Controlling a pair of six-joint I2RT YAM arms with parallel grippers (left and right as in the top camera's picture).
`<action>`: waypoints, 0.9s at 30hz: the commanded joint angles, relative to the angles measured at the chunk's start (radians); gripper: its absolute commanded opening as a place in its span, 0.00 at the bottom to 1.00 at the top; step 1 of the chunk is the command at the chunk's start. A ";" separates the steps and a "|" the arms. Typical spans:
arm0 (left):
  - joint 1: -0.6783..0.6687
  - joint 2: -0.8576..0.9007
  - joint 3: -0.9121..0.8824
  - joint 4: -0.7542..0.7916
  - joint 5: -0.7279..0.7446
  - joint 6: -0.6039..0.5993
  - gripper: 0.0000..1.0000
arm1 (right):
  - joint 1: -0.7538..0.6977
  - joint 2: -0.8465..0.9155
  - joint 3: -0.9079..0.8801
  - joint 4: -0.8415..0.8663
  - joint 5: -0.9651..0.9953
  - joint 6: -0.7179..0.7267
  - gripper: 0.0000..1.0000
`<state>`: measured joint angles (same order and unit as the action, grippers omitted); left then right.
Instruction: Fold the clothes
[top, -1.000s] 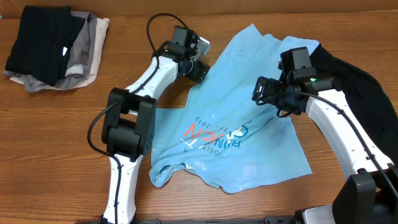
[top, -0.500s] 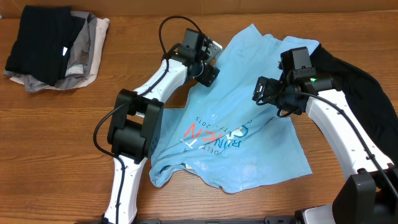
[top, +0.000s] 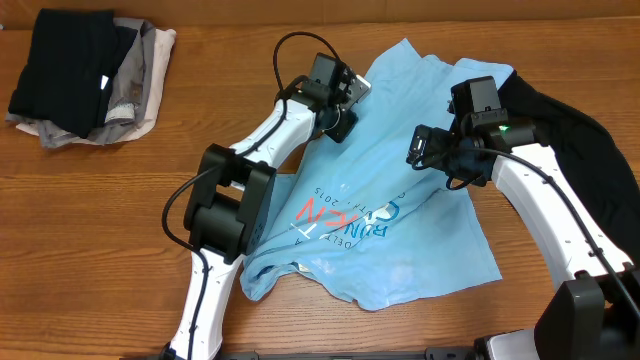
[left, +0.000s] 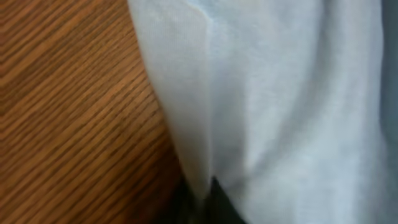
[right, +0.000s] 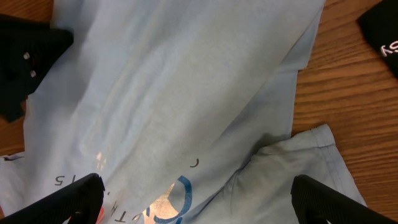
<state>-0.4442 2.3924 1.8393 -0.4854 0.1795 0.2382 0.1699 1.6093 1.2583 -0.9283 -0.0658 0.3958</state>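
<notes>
Far left, on the wooden table (top: 90, 200): a pile of folded clothes (top: 85, 80), black piece uppermost, well apart from both arms. Next rightward: the left gripper (top: 345, 118), closed; its wrist view shows a fold of pale blue cloth running down into the dark fingers (left: 202, 199), so it is judged to be pinching the shirt's far left edge against the tabletop. Centre: the light blue T-shirt (top: 400, 210), spread loosely and rumpled, its long axis running on a diagonal from the far side of the table to the near left corner, with the red and blue lettering (top: 345, 215) face up. From the pinched edge the bulk of the shirt lies to the right and toward the near side. Right of centre: the right gripper (top: 428, 150), jaws spread wide and holding nothing, hovering above the shirt's middle (right: 196, 205), with its right sleeve just below. Far right: a black garment (top: 575, 120), partly under the right arm and touching the shirt's right side. Judgement: the left arm has the far left edge, while the right arm is nearer the sleeve and the right edge.
</notes>
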 joint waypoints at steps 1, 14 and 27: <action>0.008 0.048 0.003 -0.025 -0.149 -0.077 0.04 | -0.002 -0.029 0.010 0.002 0.013 -0.003 1.00; 0.186 0.048 0.050 -0.210 -0.335 -0.161 0.04 | -0.002 -0.029 0.010 0.011 0.014 -0.003 1.00; 0.466 0.048 0.056 -0.422 -0.484 -0.235 0.21 | -0.002 -0.014 0.010 0.044 0.043 -0.003 1.00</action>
<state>-0.0418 2.3905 1.9270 -0.8654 -0.2539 0.0437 0.1699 1.6093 1.2583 -0.8944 -0.0467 0.3950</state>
